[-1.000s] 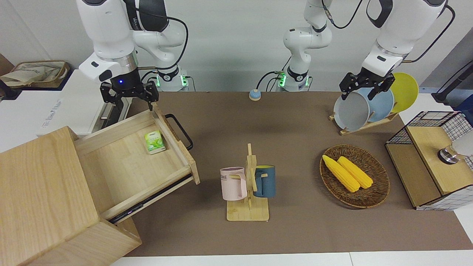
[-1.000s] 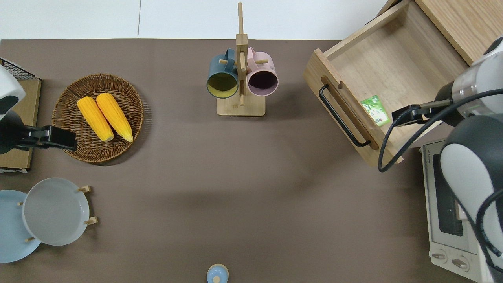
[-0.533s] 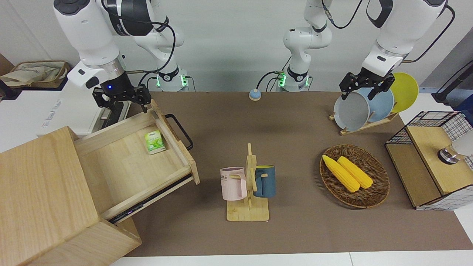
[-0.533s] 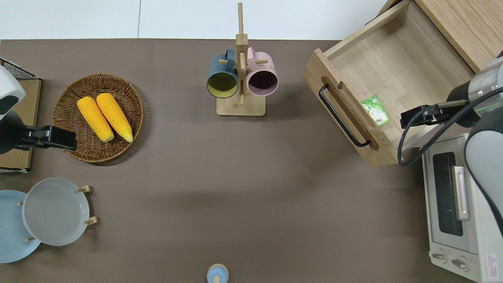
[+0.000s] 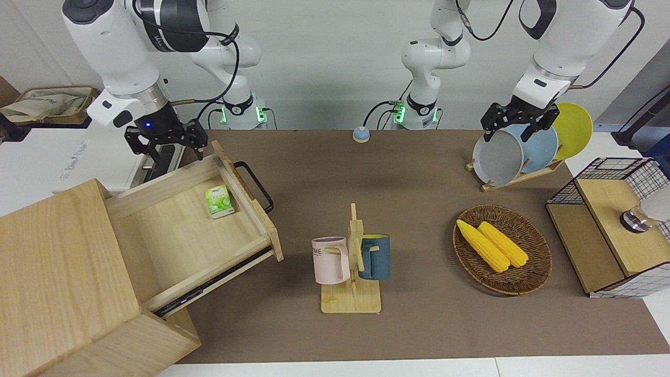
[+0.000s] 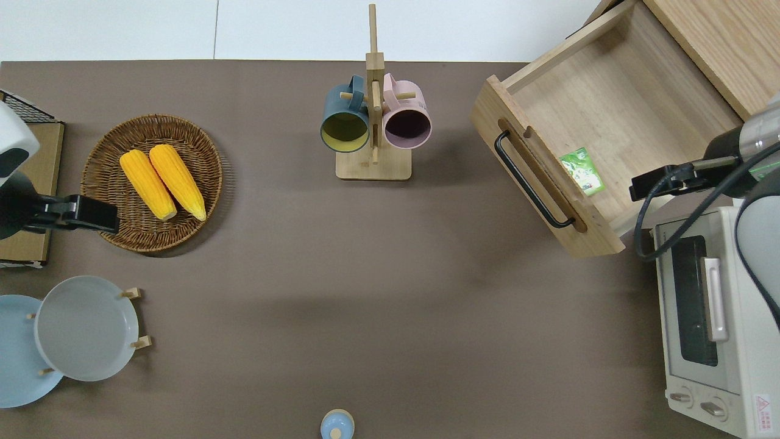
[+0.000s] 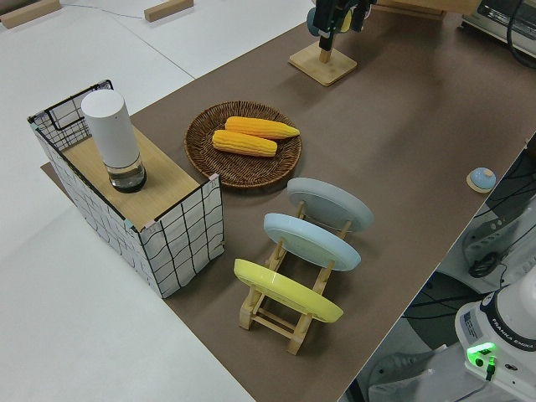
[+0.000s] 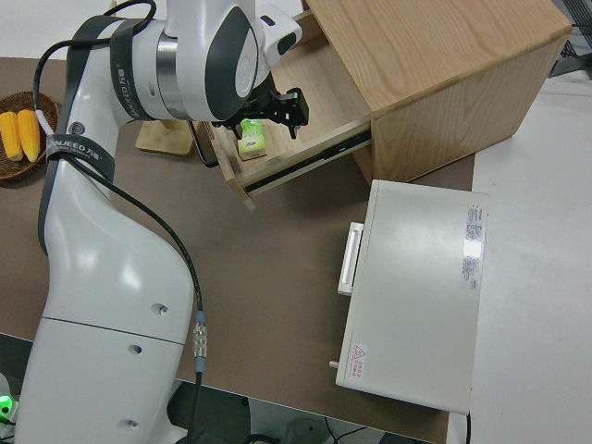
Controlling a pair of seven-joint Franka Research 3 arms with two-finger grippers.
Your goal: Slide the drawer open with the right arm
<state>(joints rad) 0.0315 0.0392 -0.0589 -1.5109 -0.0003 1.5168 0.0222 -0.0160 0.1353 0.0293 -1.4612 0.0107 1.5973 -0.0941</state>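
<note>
The drawer (image 5: 188,225) is open and the right gripper (image 5: 166,142), fingers spread and empty, could bump its side wall if it drops.

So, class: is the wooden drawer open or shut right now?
Open. The drawer is pulled well out of the cabinet, its floor and a green packet exposed.

Drawer (image 5: 183,230) and cabinet (image 5: 57,272): pale unfinished-looking wood, visible grain, matt. Drawer handle (image 5: 255,186): black metal bar, slight sheen. Table cover (image 6: 365,292): brown, matt, cloth-like. Basket (image 5: 502,256): woven wicker, rough. Mugs (image 5: 331,260): glazed ceramic, smooth. Mug stand (image 5: 352,298): light wood. Plates (image 7: 314,243): glossy. Rack (image 7: 134,209): black wire mesh with wood shelf. Toaster oven (image 6: 713,341): white painted metal, smooth. Arm shells (image 8: 102,305): glossy white plastic.
</note>
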